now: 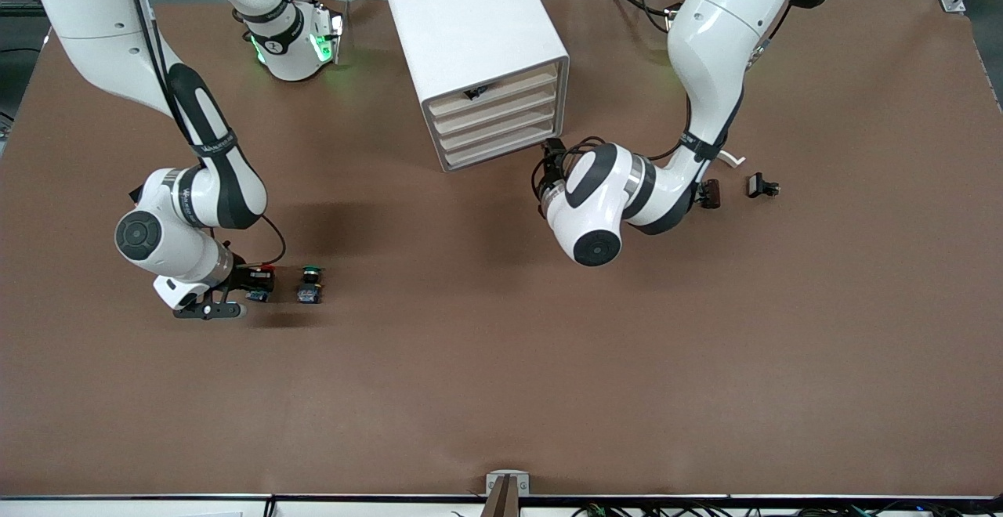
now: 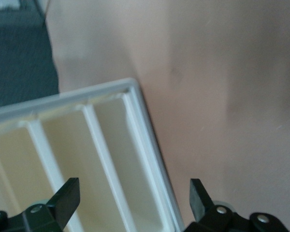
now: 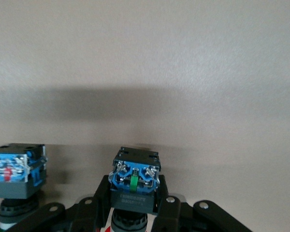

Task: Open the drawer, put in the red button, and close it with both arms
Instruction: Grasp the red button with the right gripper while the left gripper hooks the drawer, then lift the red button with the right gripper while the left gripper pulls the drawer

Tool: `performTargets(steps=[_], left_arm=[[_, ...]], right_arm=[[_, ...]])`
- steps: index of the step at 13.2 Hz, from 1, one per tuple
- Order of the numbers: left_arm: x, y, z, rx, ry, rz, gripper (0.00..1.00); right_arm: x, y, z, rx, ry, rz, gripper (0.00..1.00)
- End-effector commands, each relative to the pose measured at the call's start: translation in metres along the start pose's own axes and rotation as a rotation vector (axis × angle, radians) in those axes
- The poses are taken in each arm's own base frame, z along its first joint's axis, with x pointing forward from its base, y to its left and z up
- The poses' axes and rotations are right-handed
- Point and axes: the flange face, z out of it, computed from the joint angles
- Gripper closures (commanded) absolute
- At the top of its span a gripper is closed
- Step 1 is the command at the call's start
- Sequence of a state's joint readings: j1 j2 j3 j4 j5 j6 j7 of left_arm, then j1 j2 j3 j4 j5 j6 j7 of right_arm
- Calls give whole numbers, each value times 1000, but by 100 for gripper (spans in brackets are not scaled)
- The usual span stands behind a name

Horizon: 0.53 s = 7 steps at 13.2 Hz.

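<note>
Right gripper clamps the red button while the left gripper waits open-jawed at the cabinet.

The right gripper (image 1: 252,286), low over the table at the right arm's end, has its fingers closed on the red button (image 1: 262,276); the right wrist view shows the switch's blue base pinched between the pads, its long axis running up out of the jaws. The green button (image 1: 310,283) stands on the table just beside it, apart from the fingers. The cabinet (image 1: 475,55) lies well away toward the middle of the table and farther from the front camera, so the button's coming trip likely runs that way. The left gripper (image 2: 134,195), the nearer one to the cabinet, hangs spread wide in front of the drawers (image 1: 497,121), touching nothing, and no drawer looks pulled out yet. Two small black parts (image 1: 762,186) lie toward the left arm's end.
</note>
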<state>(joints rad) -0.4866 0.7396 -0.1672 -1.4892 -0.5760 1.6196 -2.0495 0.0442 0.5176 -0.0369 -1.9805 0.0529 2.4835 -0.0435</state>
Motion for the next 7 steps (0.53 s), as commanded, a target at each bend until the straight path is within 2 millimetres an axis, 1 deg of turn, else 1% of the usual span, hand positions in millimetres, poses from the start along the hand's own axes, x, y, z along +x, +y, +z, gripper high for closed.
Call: performTargets(steps=[1, 2, 4, 5, 6, 7], left_arm=[[-14, -5, 0, 57, -76, -61, 0], [-18, -7, 2, 74, -100, -66, 6], [-25, -10, 10, 125, -139, -83, 10], [-30, -12, 21, 153, -136, -101, 12], [-34, -14, 28, 166, -128, -113, 13], [-38, -16, 40, 188, -108, -124, 14]], right_arm=[[1, -6, -45, 12, 1, 30, 100], [2, -12, -61, 14, -12, 53, 100], [3, -27, -93, 16, -61, 89, 100], [4, -34, -110, 17, -69, 103, 100], [5, -41, -130, 16, -82, 135, 100], [8, -51, -151, 12, -98, 171, 100]])
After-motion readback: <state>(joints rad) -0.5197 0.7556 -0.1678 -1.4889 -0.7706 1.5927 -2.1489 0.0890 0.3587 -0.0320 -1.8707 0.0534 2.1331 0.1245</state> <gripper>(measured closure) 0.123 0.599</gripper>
